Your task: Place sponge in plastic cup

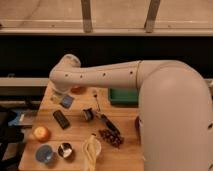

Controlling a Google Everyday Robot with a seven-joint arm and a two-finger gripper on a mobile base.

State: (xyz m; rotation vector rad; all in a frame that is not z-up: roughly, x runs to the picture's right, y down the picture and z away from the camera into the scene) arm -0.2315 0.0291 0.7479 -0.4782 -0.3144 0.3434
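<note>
Here one tool (64, 100) holds one sponge (67, 102); one plastic cup (44, 154).

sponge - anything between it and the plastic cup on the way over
The gripper holds the sponge above the table's far left. The plastic cup sits at the near left corner. The black bar and orange fruit lie under that path, low enough to pass over.
</note>
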